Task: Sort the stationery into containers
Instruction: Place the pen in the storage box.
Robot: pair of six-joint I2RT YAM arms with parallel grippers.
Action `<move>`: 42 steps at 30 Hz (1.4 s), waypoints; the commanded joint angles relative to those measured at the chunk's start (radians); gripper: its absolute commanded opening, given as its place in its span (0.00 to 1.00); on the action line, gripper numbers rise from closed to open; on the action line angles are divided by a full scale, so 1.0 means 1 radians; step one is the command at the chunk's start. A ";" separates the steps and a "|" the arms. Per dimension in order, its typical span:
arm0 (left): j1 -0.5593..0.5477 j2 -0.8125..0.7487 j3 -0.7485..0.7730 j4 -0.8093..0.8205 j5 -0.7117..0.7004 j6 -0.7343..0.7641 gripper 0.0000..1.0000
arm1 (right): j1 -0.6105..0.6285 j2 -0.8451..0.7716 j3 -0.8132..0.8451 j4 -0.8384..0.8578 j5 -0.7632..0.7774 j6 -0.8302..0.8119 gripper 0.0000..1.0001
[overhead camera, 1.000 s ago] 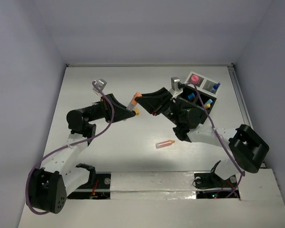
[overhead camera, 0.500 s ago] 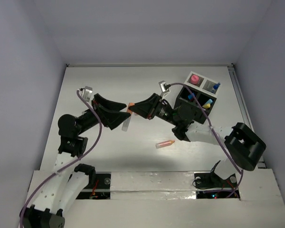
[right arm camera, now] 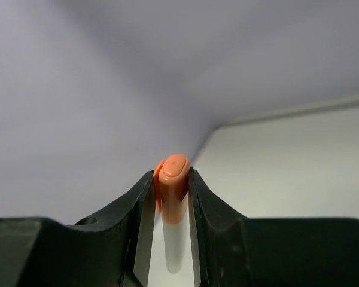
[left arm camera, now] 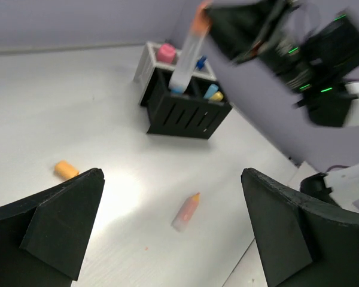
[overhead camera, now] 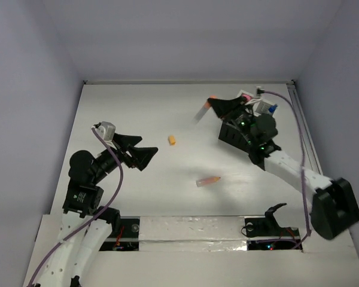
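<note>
Orange-capped clear plastic stick clamped at its cap end between the closely set jaws of the right gripper, shaft hanging free. Gripping by the cap probably leaves the whole shaft clear to go down into a cell. In the top view the stick is carried at 2 o'clock over the white table, raised and tilted at the 9 o'clock edge of the black, white-rimmed compartment box. Whether its lower end is over a cell or just beside the rim cannot be told, and it is not yet inside. Cells at the far side hold a pink round piece, near ones a light-blue piece and a yellow piece. At 8 o'clock the left gripper has its jaws spread wide and holds nothing. It is well apart from the box, which leaves the right arm's path free. Two pieces lie unsorted on the table: a short orange stub near the centre and a second clear, orange-tipped stick flat at 5 o'clock. Both lie ahead of the left fingers, likely its next candidates.
</note>
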 commanded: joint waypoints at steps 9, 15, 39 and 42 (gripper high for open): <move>-0.096 -0.004 -0.024 -0.081 -0.062 0.076 0.99 | -0.093 -0.362 0.027 -0.650 0.809 -0.645 0.00; -0.127 -0.018 -0.025 -0.090 -0.079 0.079 0.99 | -0.153 -0.310 0.001 -0.630 0.881 -0.682 0.00; -0.136 -0.021 -0.037 -0.076 -0.079 0.071 0.97 | -0.222 -0.132 -0.037 -0.583 0.777 -0.616 0.55; -0.136 0.002 -0.039 -0.064 -0.056 0.073 0.91 | -0.222 -0.156 -0.028 -0.613 0.744 -0.607 0.65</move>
